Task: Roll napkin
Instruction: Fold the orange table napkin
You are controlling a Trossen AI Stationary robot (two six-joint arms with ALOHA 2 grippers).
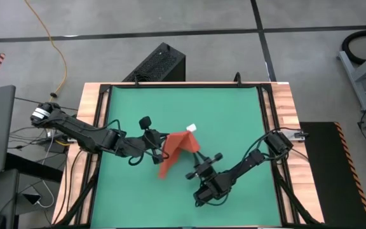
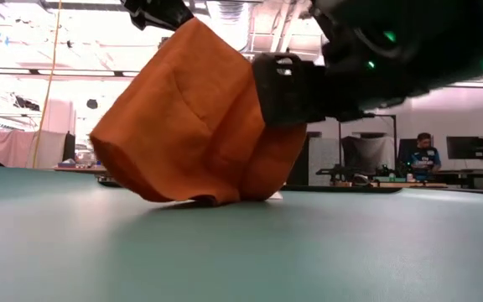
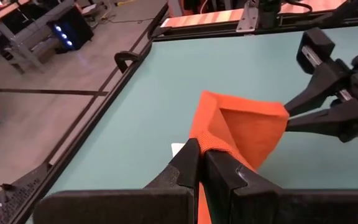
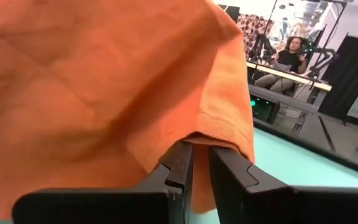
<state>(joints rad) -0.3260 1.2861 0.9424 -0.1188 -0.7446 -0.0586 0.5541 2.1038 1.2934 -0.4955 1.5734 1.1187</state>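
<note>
Here you have the green table mat [image 1: 234, 121] carrying everything, with the napkin [image 1: 176, 152] near its middle, lifted into a tent between the two arms. Its lower fold touches the mat, as the low view shows, while the upper edges hang from the grippers. That lift looks meant to straighten the cloth before you lay it flat for rolling, so I judge the roll itself not yet begun.

Your left gripper [image 3: 202, 163] is clamped tight on one hemmed corner, fingers pressed together over the fabric. Your right gripper [image 4: 201, 158] pinches another edge from the opposite side, jaws narrowly apart with cloth between them. Holding two edges keeps the napkin spread rather than bunched.

The wooden table border [image 1: 94, 102] and black frame stand well apart from the work. Beyond the table a seated person [image 4: 291, 59] shows in the room. The small white tag [image 1: 191, 128] sticks out at the napkin's far edge; nothing blocks the mat around it.
</note>
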